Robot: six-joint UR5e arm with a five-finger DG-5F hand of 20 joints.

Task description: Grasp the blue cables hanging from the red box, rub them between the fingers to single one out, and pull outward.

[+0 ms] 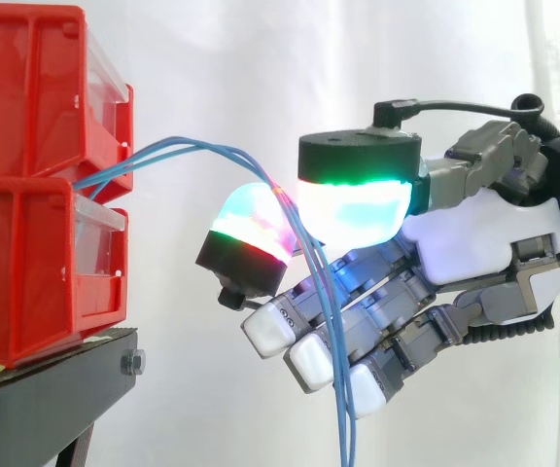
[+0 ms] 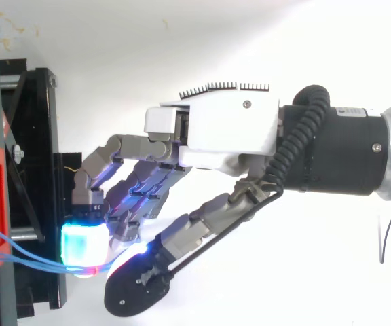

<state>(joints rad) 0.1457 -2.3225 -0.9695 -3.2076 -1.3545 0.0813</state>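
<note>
The hand (image 1: pixel 484 243) reaches in from the right with its palm turned sideways. Its thumb lies on top and its fingers slope down and to the left. The broad thumb pad (image 1: pixel 353 209) glows green, cyan and white. It is set against the pad of the foremost finger (image 1: pixel 251 233), which glows cyan, red and green. The blue cables (image 1: pixel 188 144) are pinched between these two pads, so the hand is clamped on them. The other fingers are half stretched below the pinch, their white tips apart from each other and pointing down towards the stand.

In the top view the hand (image 2: pixel 229 129) lies across the picture, its wrist to the right and its fingers bent towards the left edge. The cyan pad there touches the cables (image 2: pixel 26 260).

The cables come out of the gap between the upper red bin (image 1: pixel 27 88) and the lower red bin (image 1: pixel 27 272). They arch rightward to the pinch, then hang down in front of the lower fingers. The bins are stacked on a black stand (image 1: pixel 56 375), before a white curtain (image 1: pixel 222 58).
</note>
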